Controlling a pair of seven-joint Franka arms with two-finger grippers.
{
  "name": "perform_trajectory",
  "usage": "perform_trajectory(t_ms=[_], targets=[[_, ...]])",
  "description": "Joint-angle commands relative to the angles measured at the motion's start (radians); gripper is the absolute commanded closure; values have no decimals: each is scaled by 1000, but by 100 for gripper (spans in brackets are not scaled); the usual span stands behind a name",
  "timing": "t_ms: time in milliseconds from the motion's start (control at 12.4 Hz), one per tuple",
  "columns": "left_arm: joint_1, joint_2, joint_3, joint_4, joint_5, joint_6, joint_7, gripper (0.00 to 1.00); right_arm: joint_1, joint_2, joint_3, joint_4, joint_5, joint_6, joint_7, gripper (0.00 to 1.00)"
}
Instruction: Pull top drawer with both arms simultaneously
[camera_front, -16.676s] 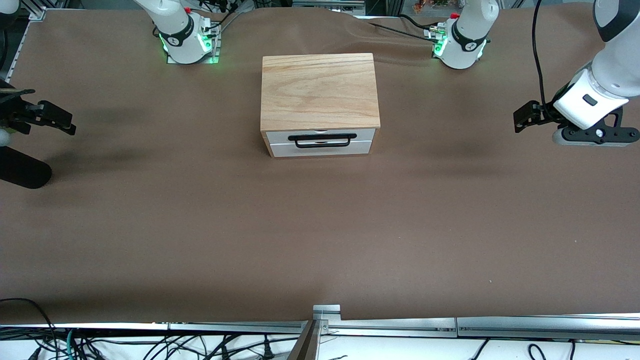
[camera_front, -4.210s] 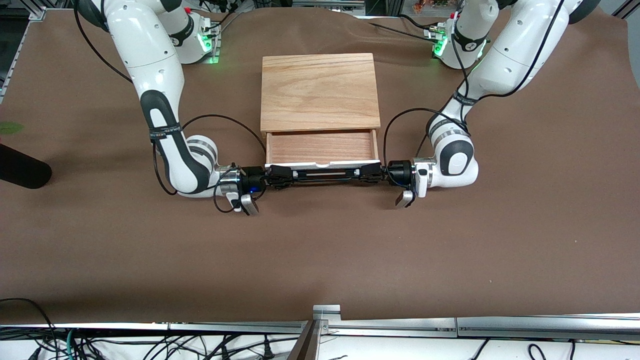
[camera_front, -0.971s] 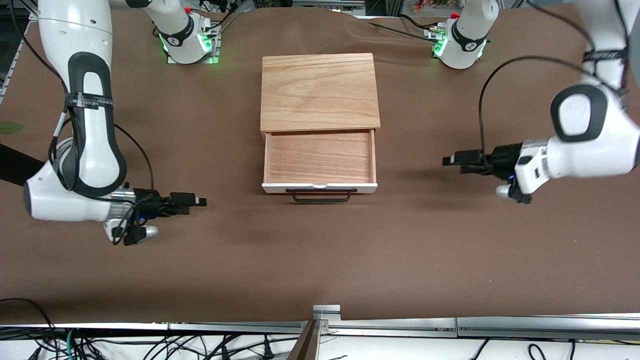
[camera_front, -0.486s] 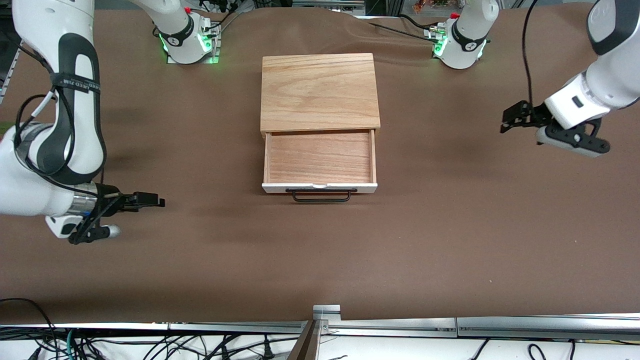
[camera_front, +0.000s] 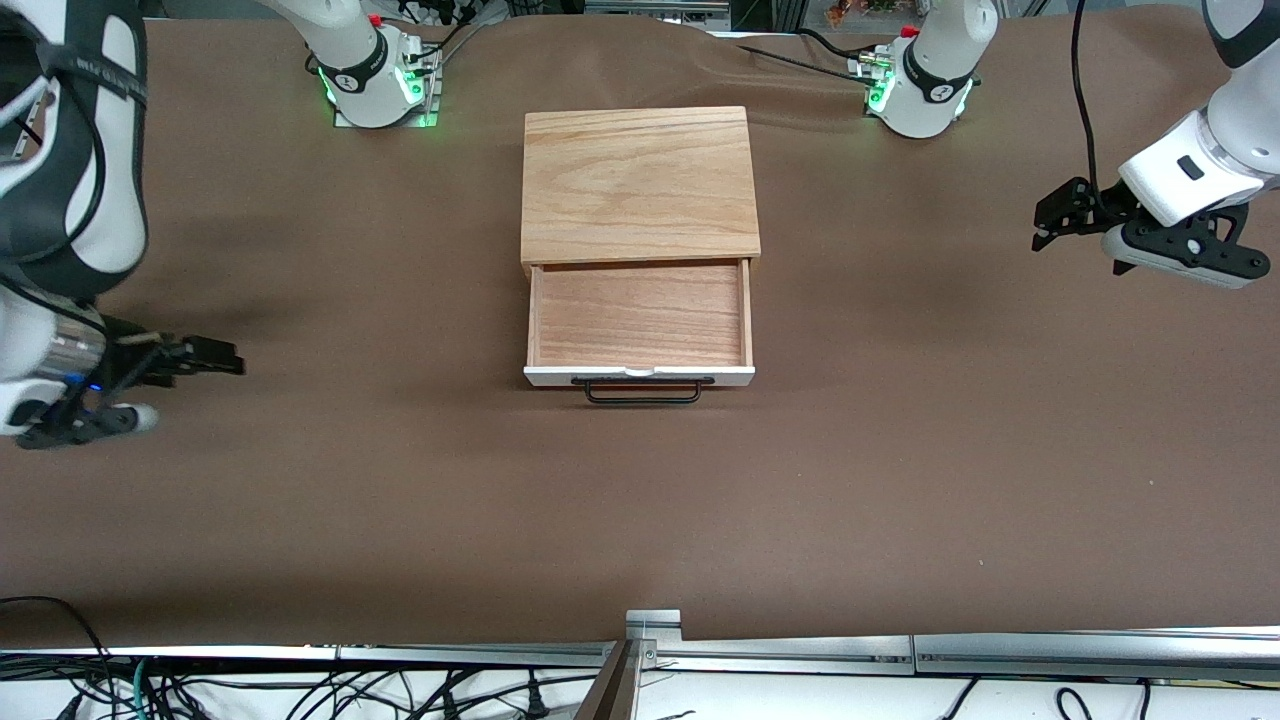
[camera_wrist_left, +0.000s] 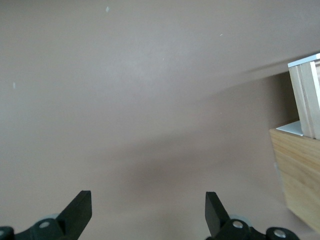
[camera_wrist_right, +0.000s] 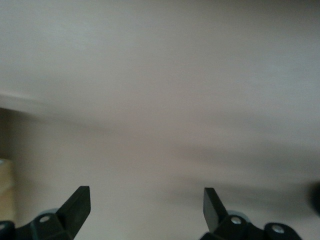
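front view cuts off my arms; top drawer (camera_front: 640, 318) stands pulled out, well apart from my left gripper (camera_front: 1052, 212) and right gripper (camera_front: 212, 357), both spread wide.

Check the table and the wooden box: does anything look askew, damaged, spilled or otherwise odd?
Nothing stands out. The top drawer sits pulled out squarely from the wooden box, empty and undamaged. The left gripper and right gripper hang open over bare table.

top drawer (camera_front: 640, 318) pulled open, both tools apparently apart from it
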Motion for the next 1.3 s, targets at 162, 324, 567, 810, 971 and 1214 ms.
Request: perform_trajectory(t_ms=[162,324,567,810,971,1214], targets=[[-8,-14,-13,37,32,-80,-163,0,-152,-211,164,-84,-125,-18,19,0],[-9,-12,-13,37,32,-83,-179,0,-187,-300,174,-125,-172,-36,19,0],[-9,-12,-13,37,33,-83,-222,0,-270,-391,237,-185,-171,-176,126,0],[-9,-14,-13,37,32,-83,-223,0,-354,-438,332,-234,-172,-149,194,0],[-9,-14,-13,39,32,-83,-223,0,-361,-437,337,-239,-169,-132,197,0],[-9,-14,-13,37,32,-83,-226,0,-359,-423,337,-230,-169,-125,199,0]])
